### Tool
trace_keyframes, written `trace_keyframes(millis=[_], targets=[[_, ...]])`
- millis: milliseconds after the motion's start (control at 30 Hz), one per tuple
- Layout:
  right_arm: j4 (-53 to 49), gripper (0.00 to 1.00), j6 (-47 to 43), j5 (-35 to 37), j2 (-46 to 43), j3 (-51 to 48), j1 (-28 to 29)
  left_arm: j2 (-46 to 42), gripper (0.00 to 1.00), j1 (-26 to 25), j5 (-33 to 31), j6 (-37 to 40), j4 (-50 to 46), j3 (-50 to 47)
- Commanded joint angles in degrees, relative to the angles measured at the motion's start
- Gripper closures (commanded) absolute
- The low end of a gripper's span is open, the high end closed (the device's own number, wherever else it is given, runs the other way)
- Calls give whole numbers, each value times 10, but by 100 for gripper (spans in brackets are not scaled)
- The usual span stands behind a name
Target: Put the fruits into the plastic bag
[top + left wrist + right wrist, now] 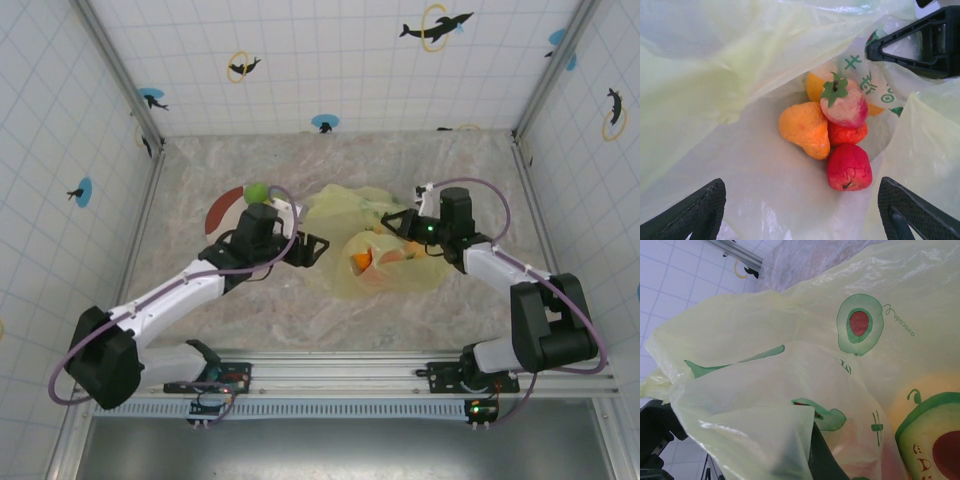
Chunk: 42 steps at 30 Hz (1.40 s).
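Right gripper (397, 222) pinches the plastic bag (336, 210) at three o'clock, propping its mouth open; left gripper (312, 250), released and empty, hovers over the fruits (840, 135) inside.

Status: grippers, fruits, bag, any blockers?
Left gripper open, empty, above plastic bag mouth. Right gripper shut on its rim. Several fruits inside; green fruit outside, at plate. No obstruction seen.

White left arm (165, 300), white right arm (492, 262), black joints (545, 322), looping mauve cables (240, 270), black fingers (692, 216), green wrist light (430, 228)
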Motion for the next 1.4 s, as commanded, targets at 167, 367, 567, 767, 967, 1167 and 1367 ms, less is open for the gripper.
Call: trace_keyframes(millis=[167,367,567,767,967,1167,1367], targets=[[3,100,-6,0,1,-3,-3,-56,20,28,74,38,-19,-26],[1,100,-8,-1,2,0,-3,-106,20,100,100,13,-9,-23],[6,100,-6,-3,7,1,-3,-80,15,236,-3,-86,-37,4],[16,100,-1,-9,9,1,-3,27,11,279,-106,-124,-40,51],[20,100,1,-18,12,5,-6,148,2,283,-167,-131,-3,110],[20,100,0,-26,11,4,-16,265,2,286,-175,-121,5,190],[25,100,2,-31,16,0,-20,365,2,286,-157,-115,-4,271]])
